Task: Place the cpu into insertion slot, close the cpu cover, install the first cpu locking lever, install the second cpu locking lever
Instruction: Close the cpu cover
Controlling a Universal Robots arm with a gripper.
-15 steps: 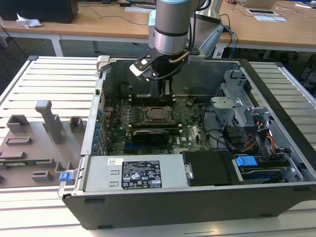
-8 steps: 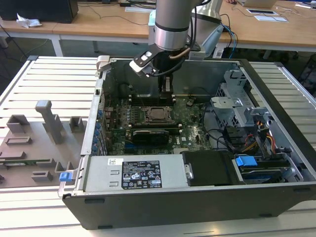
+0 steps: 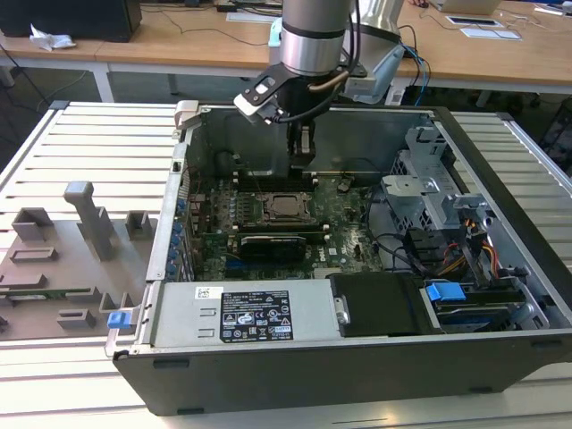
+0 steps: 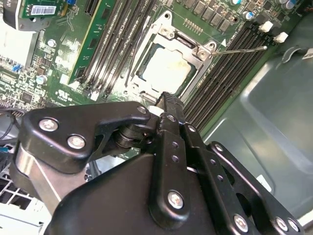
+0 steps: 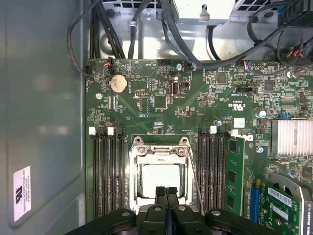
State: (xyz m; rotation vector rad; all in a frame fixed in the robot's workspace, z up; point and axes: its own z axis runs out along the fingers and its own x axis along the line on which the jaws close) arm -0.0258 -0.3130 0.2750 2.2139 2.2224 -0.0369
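I am standing by the bench (image 3: 89,134) and looking into the open computer case (image 3: 357,366), where the arm is reaching down over the green board (image 5: 195,110). The tool (image 5: 165,190) is hanging some way above the insertion slot (image 3: 270,207). Its two fingers are pressed together and are pinching nothing that I can see. The cpu (image 5: 159,178) is already lying flat inside the slot, with its pale top showing through the square window. The cpu cover (image 5: 157,151) is lying down over it, and it seems closed. So, in my judgement, the work is now standing at the locking levers. One thin wire lever (image 4: 239,49) is sticking out sideways over the long memory slots (image 4: 230,73), and to me it is looking not yet hooked. A second wire lever (image 5: 194,181) is running close along the other side of the socket, and I cannot tell whether it is caught under its hook. As I see it, fastening a lever is calling for the closed tip to be set on the wire itself, not on the cover, and for a careful push downward and then sideways under the hook, without scraping the board.
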